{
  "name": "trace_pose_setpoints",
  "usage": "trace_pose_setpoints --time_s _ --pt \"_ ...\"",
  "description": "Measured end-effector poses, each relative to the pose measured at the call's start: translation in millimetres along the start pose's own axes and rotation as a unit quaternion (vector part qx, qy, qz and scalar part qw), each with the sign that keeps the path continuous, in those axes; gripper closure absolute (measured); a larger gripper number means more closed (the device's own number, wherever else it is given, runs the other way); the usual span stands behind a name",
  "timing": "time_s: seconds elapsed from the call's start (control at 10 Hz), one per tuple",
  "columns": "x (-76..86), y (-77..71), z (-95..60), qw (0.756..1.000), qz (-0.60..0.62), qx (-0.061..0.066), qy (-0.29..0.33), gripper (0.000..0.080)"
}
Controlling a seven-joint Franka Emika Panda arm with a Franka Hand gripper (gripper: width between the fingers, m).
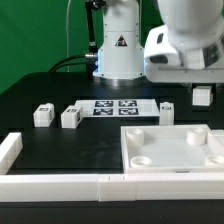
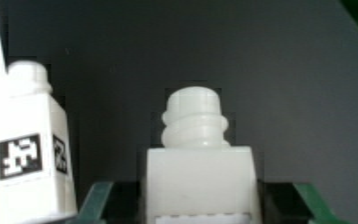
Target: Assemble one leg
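Straddling one leg point(image 2: 202, 165), the gripper point(image 2: 197, 208) sits at the right of the exterior view, above the square panel point(image 1: 175, 150). The leg's long axis runs out between the fingers point(image 2: 101, 205), knobbed tip leading. Their tips are cut off, but they clamp it. A second leg point(image 2: 23, 130) stands just beside.

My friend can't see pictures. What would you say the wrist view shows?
A white leg with a bumpy round tip stands between the two fingers of the gripper, with a finger pressed to each side. A second leg, wearing a black-and-white tag, stands close beside it, with the black table behind.
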State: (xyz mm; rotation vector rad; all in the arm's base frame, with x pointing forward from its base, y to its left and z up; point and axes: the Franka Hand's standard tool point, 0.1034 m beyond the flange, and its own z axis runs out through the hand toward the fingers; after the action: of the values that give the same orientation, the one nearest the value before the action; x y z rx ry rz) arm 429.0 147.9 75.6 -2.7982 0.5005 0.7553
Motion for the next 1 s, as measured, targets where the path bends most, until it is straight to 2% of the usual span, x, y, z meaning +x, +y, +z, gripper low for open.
trace_pose_setpoints --time_s 0.1,0.2,0.4,0.7,0.8,0.9,1.0 --pt "3.1 3.2 -0.9 0.999 -0.019 -0.009 0.029 0.0508" --pt "14.3 1.3 -10.2 0.996 -0.033 -0.011 0.083 0.0508" --pt "19.4 2.4 -22.0 0.985 -0.062 -0.017 0.160 0.0508" --pt "42.7 -8.9 -49.4 0.951 -0.105 -0.005 0.290 0.0508" --pt "46.5 -16.0 -56.4 0.941 -0.110 0.005 0.320 0.0508" --pt "44.5 -21.0 -56.3 0.922 -0.115 0.023 0.370 0.0508" --pt "39.8 -18.4 -47.8 0.923 -0.118 0.019 0.365 0.0508"
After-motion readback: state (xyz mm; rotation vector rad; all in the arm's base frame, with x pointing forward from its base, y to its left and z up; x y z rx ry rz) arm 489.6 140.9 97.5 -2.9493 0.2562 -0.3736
